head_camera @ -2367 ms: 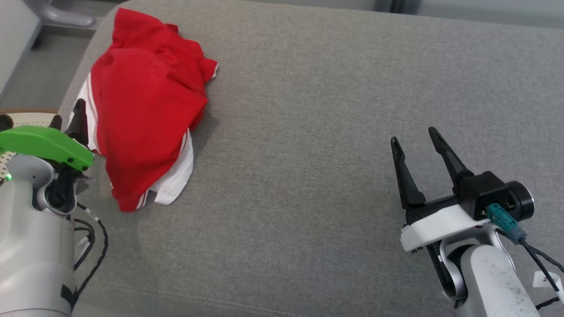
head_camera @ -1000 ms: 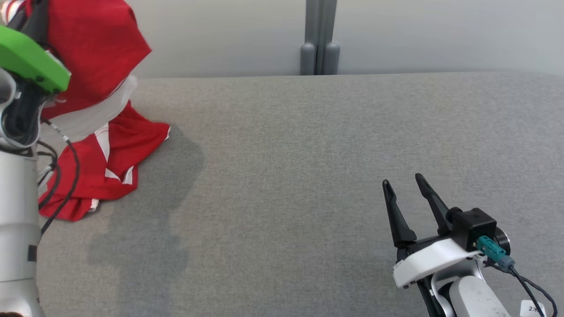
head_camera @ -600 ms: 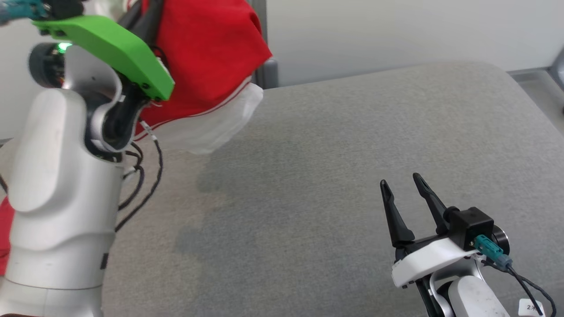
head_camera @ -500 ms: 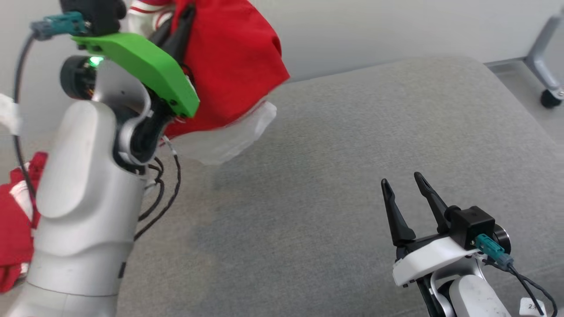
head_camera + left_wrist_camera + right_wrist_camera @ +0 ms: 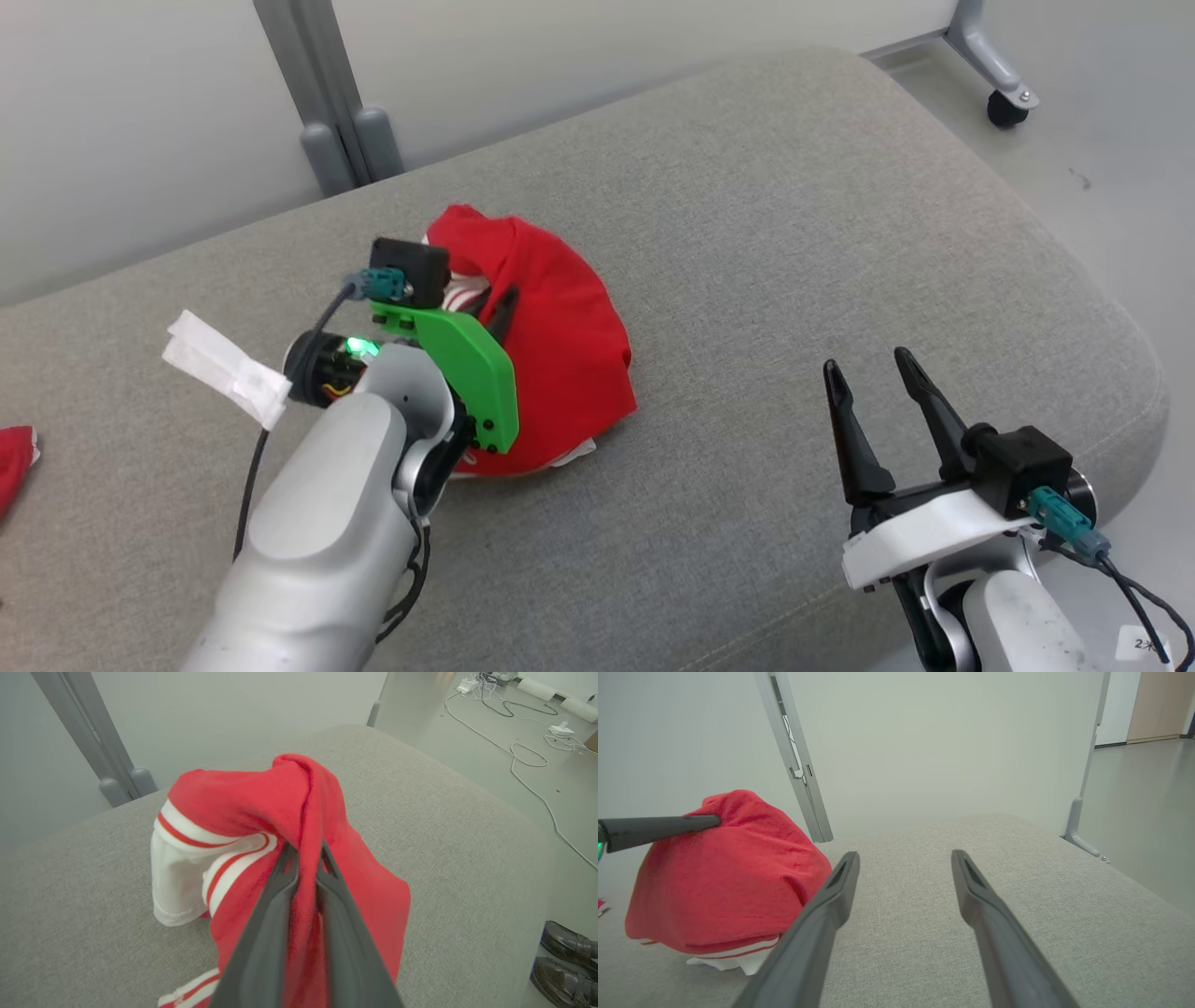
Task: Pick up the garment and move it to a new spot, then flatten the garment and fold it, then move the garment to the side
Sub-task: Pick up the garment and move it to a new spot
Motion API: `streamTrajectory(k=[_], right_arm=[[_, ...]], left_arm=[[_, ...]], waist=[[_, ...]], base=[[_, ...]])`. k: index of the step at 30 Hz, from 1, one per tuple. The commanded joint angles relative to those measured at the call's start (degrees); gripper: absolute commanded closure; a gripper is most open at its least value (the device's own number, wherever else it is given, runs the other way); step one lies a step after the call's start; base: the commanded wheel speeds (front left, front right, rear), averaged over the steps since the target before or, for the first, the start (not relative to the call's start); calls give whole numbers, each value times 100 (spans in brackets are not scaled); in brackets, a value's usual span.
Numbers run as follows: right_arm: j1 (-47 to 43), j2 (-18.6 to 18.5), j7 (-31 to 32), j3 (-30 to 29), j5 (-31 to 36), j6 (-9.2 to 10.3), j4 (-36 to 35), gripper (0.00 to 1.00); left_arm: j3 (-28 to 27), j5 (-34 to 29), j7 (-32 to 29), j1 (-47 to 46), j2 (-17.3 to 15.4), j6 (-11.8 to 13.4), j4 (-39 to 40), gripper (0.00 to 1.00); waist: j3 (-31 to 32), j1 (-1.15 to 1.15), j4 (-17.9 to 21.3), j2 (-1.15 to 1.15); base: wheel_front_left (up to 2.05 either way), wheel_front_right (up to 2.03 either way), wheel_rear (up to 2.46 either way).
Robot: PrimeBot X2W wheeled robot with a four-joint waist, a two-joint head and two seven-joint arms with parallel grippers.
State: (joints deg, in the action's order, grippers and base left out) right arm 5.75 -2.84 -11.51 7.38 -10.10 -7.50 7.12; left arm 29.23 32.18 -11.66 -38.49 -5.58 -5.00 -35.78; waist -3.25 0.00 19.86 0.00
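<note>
Garment (image 5: pixel 560 355) in red and white, heaped near the middle of the grey cushion (image 5: pixel 794 233), left gripper (image 5: pixel 307 849) pinched tight on a fold at its top, right gripper (image 5: pixel 867 360) spread wide, empty, well apart.

The head camera looks forward and steeply down from above the near edge of the grey cushion (image 5: pixel 766 224). It stands far enough back to take in both arms and the floor (image 5: pixel 1111 140) to the right.

The left wrist camera sits just behind the left gripper (image 5: pixel 306 848) and looks along its fingers. It is very near the red garment (image 5: pixel 261 788) and faces the far wall (image 5: pixel 233 709).

The right wrist camera rides low behind the right gripper (image 5: pixel 904 854), almost level with the cushion top, and faces the same wall from farther right.

All three views share the garment, the grey post (image 5: pixel 322 112) behind the cushion and the cushion's far right end.
</note>
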Motion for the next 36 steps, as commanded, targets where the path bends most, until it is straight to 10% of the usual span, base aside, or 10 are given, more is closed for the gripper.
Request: streamTrajectory(k=[1,16,26,36], right_arm=[[81,-8,-42,-34,-28,1,-10,0],[-35,-9,-94,-285,-67,1,1,0],[-43,-10,-22,-356,21,2,-8,0],[-181,-12,107,-318,-135,2,76,0]], left_arm=[[51,-27,74,64,-5,-42,-115,0],[-254,589,1769,882,-255,-227,362,0],[-929,428,2646,2137,-883,257,1508,0],[-1786,114,2679,3317,-783,532,2523,0]], waist=[[-209,0,55,0],[-111,0,-1014,0],[45,0,-1610,0],[210,0,-1886,0]], base=[[0,0,0],[0,0,0],[0,0,0],[0,0,0]])
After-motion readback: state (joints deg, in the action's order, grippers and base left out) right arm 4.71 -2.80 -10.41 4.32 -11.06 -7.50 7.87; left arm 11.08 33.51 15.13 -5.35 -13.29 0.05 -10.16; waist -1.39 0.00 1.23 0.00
